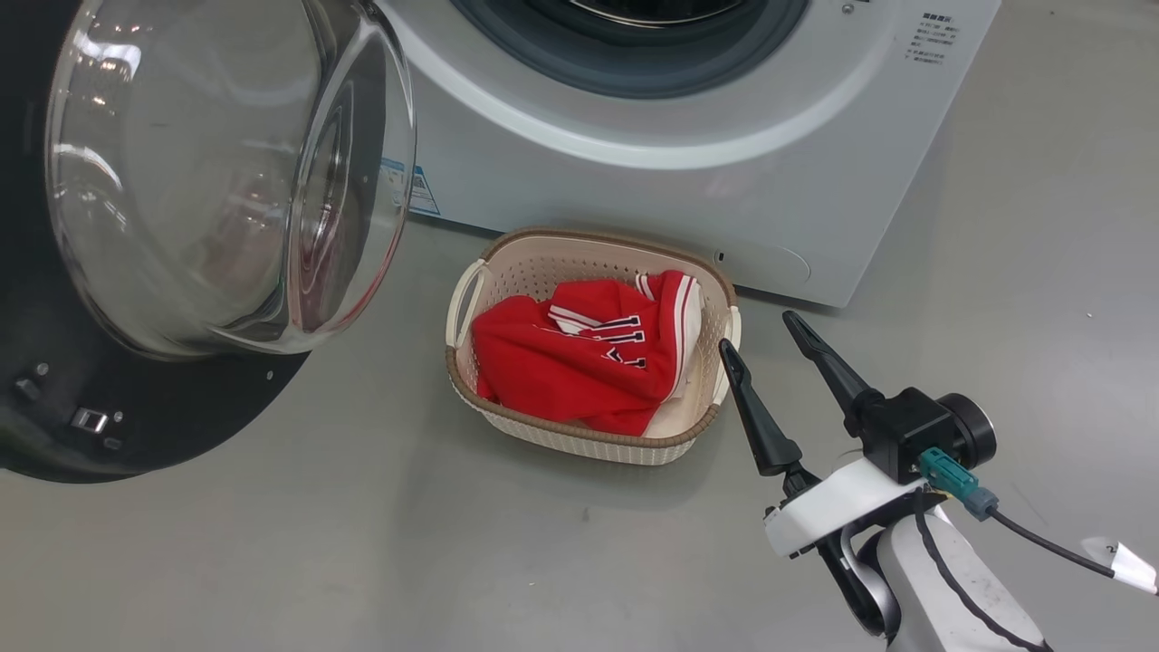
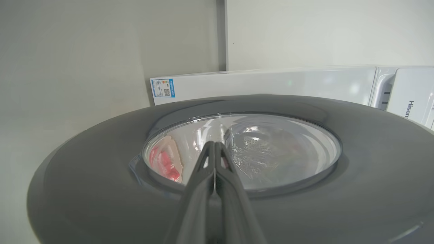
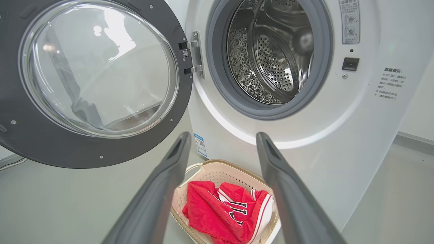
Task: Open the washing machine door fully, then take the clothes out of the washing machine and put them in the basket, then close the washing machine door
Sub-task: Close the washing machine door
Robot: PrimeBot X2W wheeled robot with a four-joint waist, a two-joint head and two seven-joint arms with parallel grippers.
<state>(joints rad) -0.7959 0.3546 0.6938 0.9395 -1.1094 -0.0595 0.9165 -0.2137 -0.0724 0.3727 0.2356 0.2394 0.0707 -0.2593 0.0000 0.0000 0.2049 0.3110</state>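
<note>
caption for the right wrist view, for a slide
Open right gripper facing clothes in basket; door open, drum looks empty

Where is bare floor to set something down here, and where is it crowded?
Free: grey floor in front of the cream perforated basket, and right of the white washing machine. Crowded: the gap between basket and open black-rimmed glass door.

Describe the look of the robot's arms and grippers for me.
The right gripper has two long, tapered black fingers on a white wrist housing, with a black camera block, a teal connector and a black cable ending in a white tag. The left gripper has matching dark grey fingers.
</note>
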